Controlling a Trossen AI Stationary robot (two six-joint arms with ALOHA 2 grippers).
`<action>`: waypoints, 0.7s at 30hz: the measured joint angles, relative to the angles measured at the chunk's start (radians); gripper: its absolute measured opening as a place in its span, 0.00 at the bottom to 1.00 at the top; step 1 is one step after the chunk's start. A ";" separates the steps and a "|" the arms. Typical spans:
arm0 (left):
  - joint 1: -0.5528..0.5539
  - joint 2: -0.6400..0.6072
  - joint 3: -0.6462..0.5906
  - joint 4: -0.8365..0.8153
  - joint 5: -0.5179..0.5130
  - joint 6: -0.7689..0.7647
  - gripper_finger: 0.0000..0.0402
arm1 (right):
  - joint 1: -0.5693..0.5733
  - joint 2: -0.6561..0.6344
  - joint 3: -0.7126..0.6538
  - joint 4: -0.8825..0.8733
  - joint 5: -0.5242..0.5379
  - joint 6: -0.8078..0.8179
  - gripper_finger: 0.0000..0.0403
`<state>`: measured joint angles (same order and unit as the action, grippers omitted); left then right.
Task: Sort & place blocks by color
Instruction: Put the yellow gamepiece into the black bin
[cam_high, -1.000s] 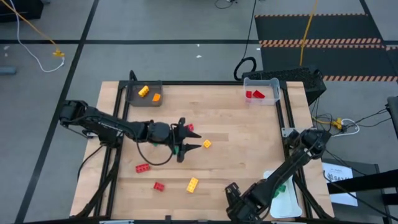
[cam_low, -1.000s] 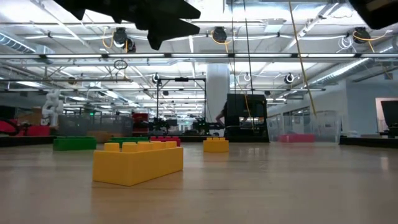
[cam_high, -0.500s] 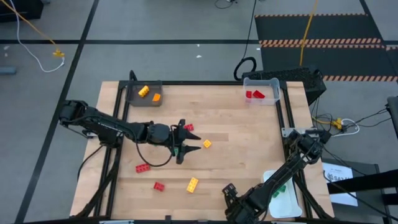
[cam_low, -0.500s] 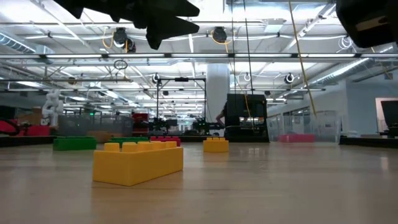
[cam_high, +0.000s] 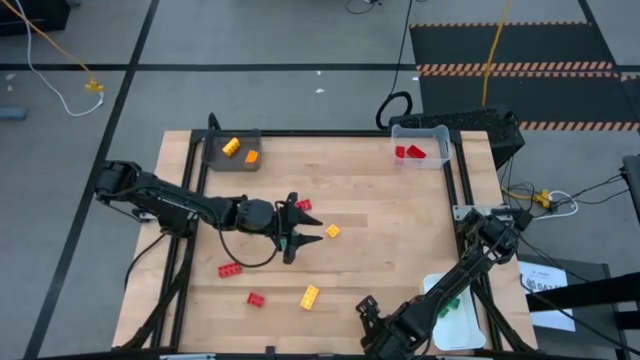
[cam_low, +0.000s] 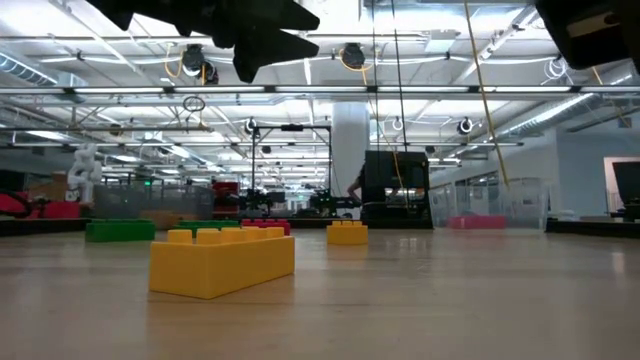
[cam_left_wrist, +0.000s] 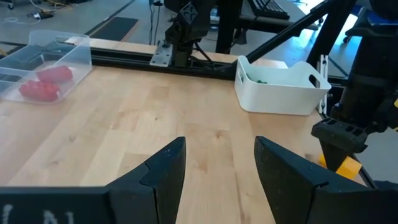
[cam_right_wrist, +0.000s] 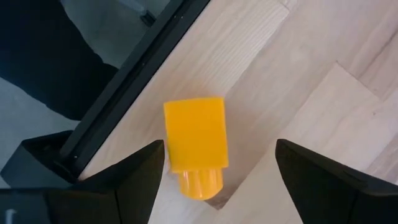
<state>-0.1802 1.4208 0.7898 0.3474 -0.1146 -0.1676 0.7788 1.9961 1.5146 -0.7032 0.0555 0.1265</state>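
Note:
My left gripper (cam_high: 305, 222) (cam_left_wrist: 217, 149) hovers open over the table's middle, between a red block (cam_high: 305, 205) and a small yellow block (cam_high: 332, 231). My right gripper (cam_high: 372, 318) (cam_right_wrist: 217, 155) is open at the near edge. Its fingers stand on either side of a yellow-orange block (cam_right_wrist: 194, 144) lying on the wood, without touching it. That block (cam_left_wrist: 345, 167) also shows under the right gripper in the left wrist view. Two red blocks (cam_high: 230, 269) (cam_high: 256, 299) and a long yellow block (cam_high: 310, 296) (cam_low: 222, 262) lie on the near-left part of the table.
A grey tray (cam_high: 215, 158) at the far left corner holds a yellow and an orange block. A clear bin (cam_high: 432, 132) at the far right holds red blocks. A white bin (cam_high: 470, 325) at the near right holds green ones. The table's black frame rail (cam_right_wrist: 124, 118) runs beside the right gripper.
My right arm has shifted a little toward the table's left along the near edge. The blocks lie as before.

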 joint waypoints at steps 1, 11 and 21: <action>0.000 0.000 0.000 -0.003 0.000 -0.001 0.48 | 0.000 0.000 -0.002 0.001 0.000 0.000 0.74; 0.000 0.000 0.000 -0.015 0.000 -0.005 0.48 | -0.006 0.000 -0.087 0.051 0.027 0.018 0.59; -0.001 0.000 0.000 -0.015 0.000 -0.011 0.48 | -0.012 0.000 -0.089 0.090 0.023 -0.015 0.27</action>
<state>-0.1810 1.4208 0.7902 0.3328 -0.1150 -0.1791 0.7670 1.9961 1.4254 -0.6136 0.0786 0.1116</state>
